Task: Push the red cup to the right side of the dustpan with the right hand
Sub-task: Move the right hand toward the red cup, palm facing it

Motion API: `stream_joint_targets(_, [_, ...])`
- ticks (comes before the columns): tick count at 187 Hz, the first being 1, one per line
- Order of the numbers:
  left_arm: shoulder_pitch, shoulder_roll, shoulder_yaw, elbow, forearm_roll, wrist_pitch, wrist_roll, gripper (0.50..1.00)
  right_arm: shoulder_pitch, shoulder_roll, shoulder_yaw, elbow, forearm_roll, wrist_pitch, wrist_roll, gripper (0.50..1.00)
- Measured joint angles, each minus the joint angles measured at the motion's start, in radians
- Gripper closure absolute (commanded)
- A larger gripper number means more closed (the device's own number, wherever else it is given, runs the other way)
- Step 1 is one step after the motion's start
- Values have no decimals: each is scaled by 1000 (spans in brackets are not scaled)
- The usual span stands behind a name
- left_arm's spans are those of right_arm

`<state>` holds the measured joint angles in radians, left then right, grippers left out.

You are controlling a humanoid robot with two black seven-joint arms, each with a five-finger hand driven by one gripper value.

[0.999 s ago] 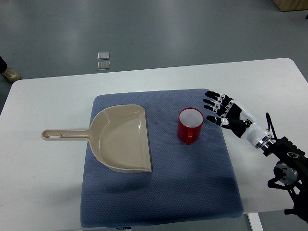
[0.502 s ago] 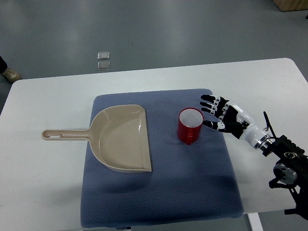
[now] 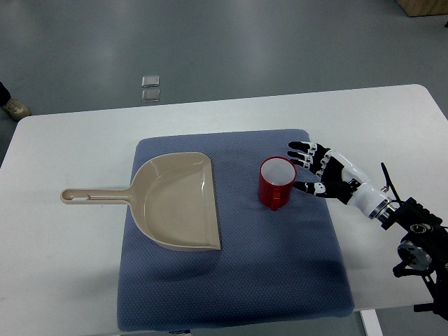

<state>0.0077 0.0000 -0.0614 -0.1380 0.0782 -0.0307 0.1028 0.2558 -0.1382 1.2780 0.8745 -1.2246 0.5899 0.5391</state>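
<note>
White counter (image 3: 70, 280) with a blue mat (image 3: 231, 280) laid across its middle.

Red cup (image 3: 277, 183) stands upright on the mat, right of centre. Open mouth faces up; inside looks pale and empty, nothing in it that can be made out. A small handle or lug seems to sit on its near side, though the view is too steep to be sure.

Beige dustpan (image 3: 176, 201) lies flat on the left part of the mat, its open edge facing right toward the cup, handle running left off the mat onto the bare counter. Pan is empty. A clear strip of mat separates dustpan and cup.

Right robot hand (image 3: 320, 172) comes in from the right edge, low over the mat, just right of the cup. Fingers (image 3: 299, 148) spread and extended toward the cup, holding nothing; the tips sit right beside the cup's right wall, contact uncertain.

Two small clear squares (image 3: 150, 87) lie on the grey floor beyond the counter's far edge.
</note>
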Motion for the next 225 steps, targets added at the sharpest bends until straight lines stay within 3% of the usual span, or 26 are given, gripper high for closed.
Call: stream_joint_targets(225, [0, 0, 0, 0, 0, 0, 0, 500, 25, 21, -44, -76, -20, -88, 27, 589])
